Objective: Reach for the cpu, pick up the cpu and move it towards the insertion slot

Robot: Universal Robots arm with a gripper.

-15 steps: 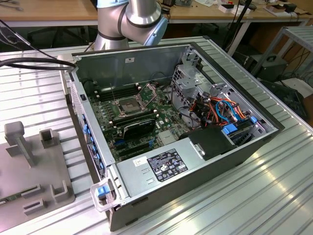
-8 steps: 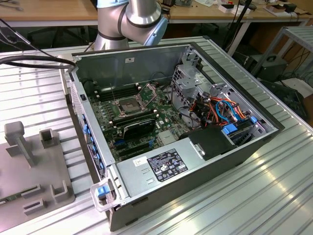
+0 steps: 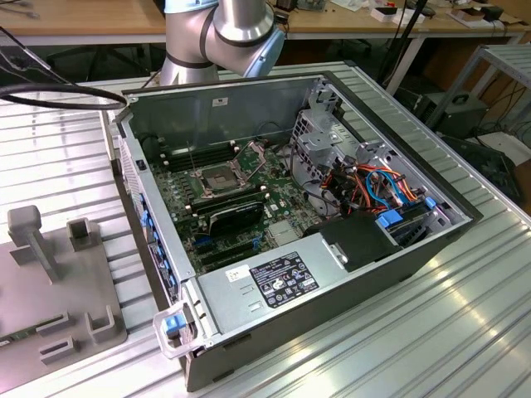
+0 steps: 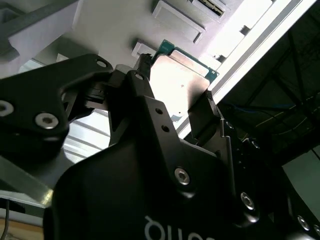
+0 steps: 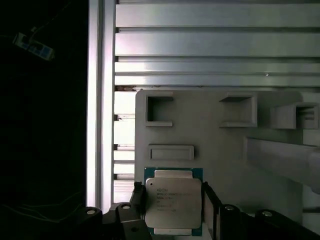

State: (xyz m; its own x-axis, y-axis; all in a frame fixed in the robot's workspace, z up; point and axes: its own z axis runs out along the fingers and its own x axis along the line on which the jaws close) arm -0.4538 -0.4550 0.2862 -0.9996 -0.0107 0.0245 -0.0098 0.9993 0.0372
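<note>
The cpu [image 5: 173, 202], a thin square chip with a silver-grey face and green edge, sits between my gripper's [image 5: 173, 196] two black fingers [image 5: 208, 200]. Both wrist views show the fingers pressed against opposite edges of the cpu [image 4: 182, 80], so the gripper [image 4: 176, 79] is shut on it. The chip hangs above a grey fixture plate [image 5: 215, 140], apart from it. In the exterior view, the insertion slot [image 3: 217, 178], a silver frame with a dark centre, lies on the motherboard inside the open computer case [image 3: 398, 249]. The arm's elbow [image 3: 224, 33] stands behind the case.
A grey fixture plate [image 3: 50, 282] with posts and pockets lies on the ribbed aluminium table [image 3: 465, 332] at the exterior view's left. A black card [image 3: 236, 215], memory slots, a power supply [image 3: 274, 282] and coloured cables [image 3: 377, 186] crowd the case around the slot.
</note>
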